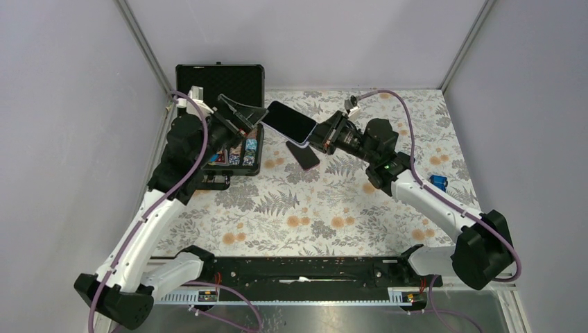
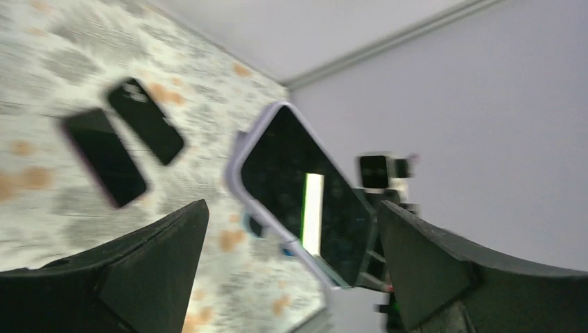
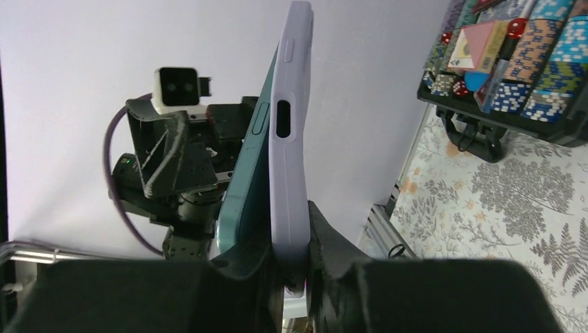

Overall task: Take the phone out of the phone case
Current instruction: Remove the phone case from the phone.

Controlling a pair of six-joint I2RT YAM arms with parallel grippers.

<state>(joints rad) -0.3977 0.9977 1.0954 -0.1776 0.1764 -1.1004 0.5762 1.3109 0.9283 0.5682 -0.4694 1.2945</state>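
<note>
Two layers make up the thing in hand: a teal-edged phone [image 3: 246,159] partly seated in a lavender phone case [image 3: 291,139], held up in the air over the far middle of the table [image 1: 333,222], between the two arms. The right gripper [image 3: 291,267] is clamped across one short end, its jaws pinching only the case, with the phone's near end lifted out. In the right wrist view the teal edge stands well off the case wall at the gripped end, so the seat looks partly loosened, though how far cannot be told. The phone should handle as a stiff, smooth, fairly light slab with a glass face that would not take a drop well. The case looks soft and rubbery, apt to bend and peel at its lip while clinging at the corners. A sensible hold for the left gripper [image 2: 291,215] would be at the free end, on the phone's side edges or on a case corner, since the slick face alone could slip. That gripper stands wide open, its fingers [image 2: 152,263] near the free end and apart from it as far as its own camera shows. On the table below lie a dark slab with a purplish rim [image 2: 104,156] and a second dark slab [image 2: 145,121] just beside it; blur hides what they are. At the far left an open black hard case [image 1: 220,83] holds rows of poker chips [image 3: 548,62], a few red dice [image 3: 514,28] and a pink box [image 3: 485,43]; a small blue object [image 1: 438,180] lies well apart at the right
</note>
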